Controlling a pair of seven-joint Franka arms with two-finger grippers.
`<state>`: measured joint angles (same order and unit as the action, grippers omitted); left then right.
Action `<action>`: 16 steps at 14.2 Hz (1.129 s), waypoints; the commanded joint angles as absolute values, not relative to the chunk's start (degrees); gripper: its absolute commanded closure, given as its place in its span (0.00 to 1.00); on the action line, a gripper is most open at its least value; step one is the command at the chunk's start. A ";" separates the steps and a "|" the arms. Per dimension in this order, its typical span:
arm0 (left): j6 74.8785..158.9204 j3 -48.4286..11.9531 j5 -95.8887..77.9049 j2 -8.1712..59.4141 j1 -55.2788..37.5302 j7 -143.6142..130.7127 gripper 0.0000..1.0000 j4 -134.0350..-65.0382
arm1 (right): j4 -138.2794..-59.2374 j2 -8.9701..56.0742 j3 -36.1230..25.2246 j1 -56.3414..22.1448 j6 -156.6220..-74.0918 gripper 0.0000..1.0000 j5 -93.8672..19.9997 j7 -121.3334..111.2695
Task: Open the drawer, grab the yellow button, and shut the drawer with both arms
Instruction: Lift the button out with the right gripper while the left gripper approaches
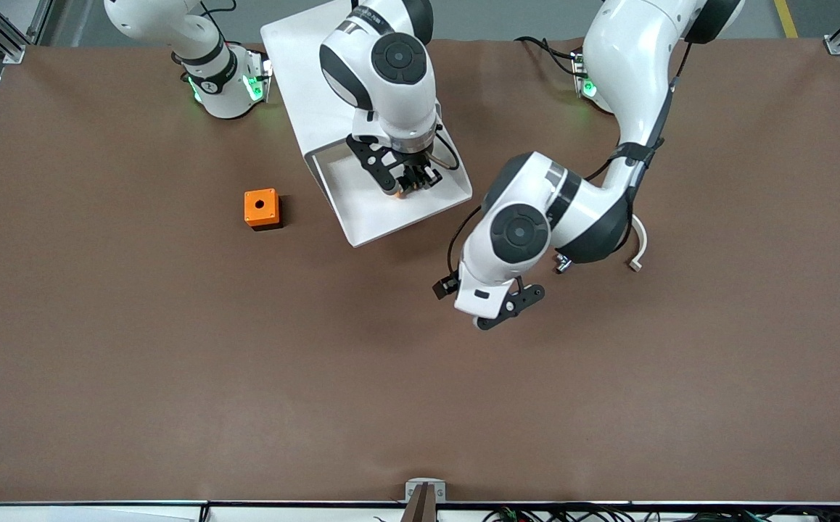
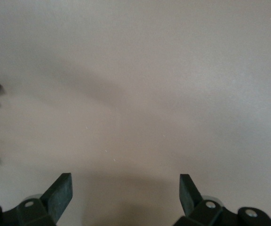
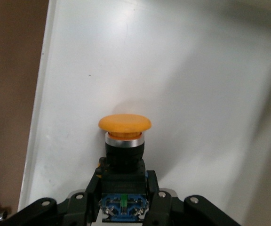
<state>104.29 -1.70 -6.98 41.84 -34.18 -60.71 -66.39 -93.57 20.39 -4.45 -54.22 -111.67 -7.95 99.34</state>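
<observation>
The right gripper [image 1: 407, 185] was down inside the open drawer [image 1: 384, 217], its fingers closed on the dark body of the button [image 3: 124, 141], whose yellow-orange cap [image 3: 124, 123] pointed out ahead of the fingertips just above the drawer's white floor. The drawer stood pulled out from the white cabinet [image 1: 297, 65] near the bench edge where the arms are mounted; apart from the button and the gripper, nothing else showed in it, though the arm hid part of its floor. The left gripper [image 2: 126, 193] waited with its fingers spread wide and empty over bare brown bench, toward the left arm's end from the drawer's front corner. An orange box with a hole [image 1: 261, 209] sat on the bench beside the drawer, toward the right arm's end. The main risk seemed to be the lift: the grip looked to sit low on the stubby body, so the button might pivot or slip if raised quickly, and the cap could catch the drawer's front wall if the hand moved forward before rising. Closing could also go wrong, since a push by the left gripper at one corner might skew the drawer or shift the whole cabinet.
</observation>
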 commanded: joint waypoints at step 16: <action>104.68 -8.07 -4.31 39.81 -35.68 -60.56 0.00 -68.90 | -93.78 12.92 -5.36 -15.75 -97.47 1.00 -4.48 29.31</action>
<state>104.31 -6.52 -4.49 41.10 -35.14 -60.71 -66.77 -92.50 13.60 -6.66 -20.32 -97.51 -5.25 36.45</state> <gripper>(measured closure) 0.000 0.586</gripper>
